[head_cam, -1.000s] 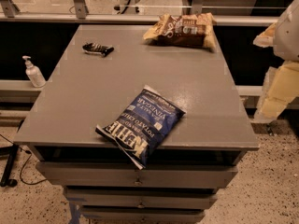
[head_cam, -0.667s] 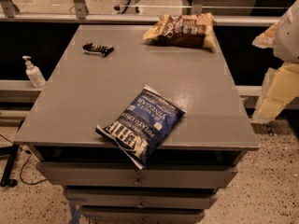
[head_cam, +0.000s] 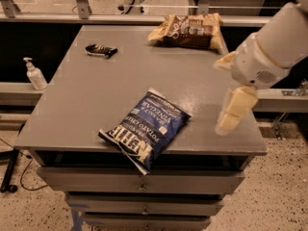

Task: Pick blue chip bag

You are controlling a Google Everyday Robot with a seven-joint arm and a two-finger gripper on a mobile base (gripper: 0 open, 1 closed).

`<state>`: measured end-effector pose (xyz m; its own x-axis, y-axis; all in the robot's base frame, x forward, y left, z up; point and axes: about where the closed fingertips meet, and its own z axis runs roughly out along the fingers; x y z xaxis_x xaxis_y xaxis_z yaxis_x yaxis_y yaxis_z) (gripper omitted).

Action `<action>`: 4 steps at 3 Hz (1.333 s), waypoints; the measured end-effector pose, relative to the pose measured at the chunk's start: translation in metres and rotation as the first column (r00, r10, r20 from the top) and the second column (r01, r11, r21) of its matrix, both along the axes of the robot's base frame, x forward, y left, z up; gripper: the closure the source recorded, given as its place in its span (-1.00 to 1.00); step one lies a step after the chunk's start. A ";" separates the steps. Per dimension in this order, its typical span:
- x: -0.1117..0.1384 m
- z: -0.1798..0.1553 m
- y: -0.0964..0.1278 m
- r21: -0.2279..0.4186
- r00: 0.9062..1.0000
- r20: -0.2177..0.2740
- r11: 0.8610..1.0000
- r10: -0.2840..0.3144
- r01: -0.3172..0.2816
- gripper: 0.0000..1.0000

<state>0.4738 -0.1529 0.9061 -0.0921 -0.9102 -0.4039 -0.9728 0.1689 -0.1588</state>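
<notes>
The blue chip bag (head_cam: 147, 129) lies flat near the front edge of the grey table (head_cam: 96, 95), with its lower corner hanging over the edge. It is dark blue with white block lettering. My gripper (head_cam: 224, 91) hangs in the air above the table's right side, to the right of the bag and apart from it. Its two cream fingers (head_cam: 232, 110) are spread and hold nothing.
A brown-and-tan chip bag (head_cam: 190, 31) lies at the table's back right. A small black snack wrapper (head_cam: 100, 50) lies at the back left. A white pump bottle (head_cam: 34, 74) stands on a ledge left of the table. Drawers sit under the tabletop.
My arm has swung left from beside the table to over its right side, closer to the blue bag. The bags and the wrapper have not moved.
</notes>
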 end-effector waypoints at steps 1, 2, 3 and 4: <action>0.014 -0.033 0.040 0.099 0.996 -0.044 0.992 0.077 -0.072 -1.00; 0.014 -0.057 0.064 0.177 0.989 -0.087 0.979 0.118 -0.101 -1.00; 0.014 -0.069 0.083 0.243 0.984 -0.110 0.964 0.139 -0.109 -1.00; 0.011 -0.076 0.095 0.287 0.980 -0.128 0.952 0.151 -0.109 -0.65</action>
<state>0.4851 -0.0578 0.8304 -0.0577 -0.7723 -0.6327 -0.9982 0.0566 0.0220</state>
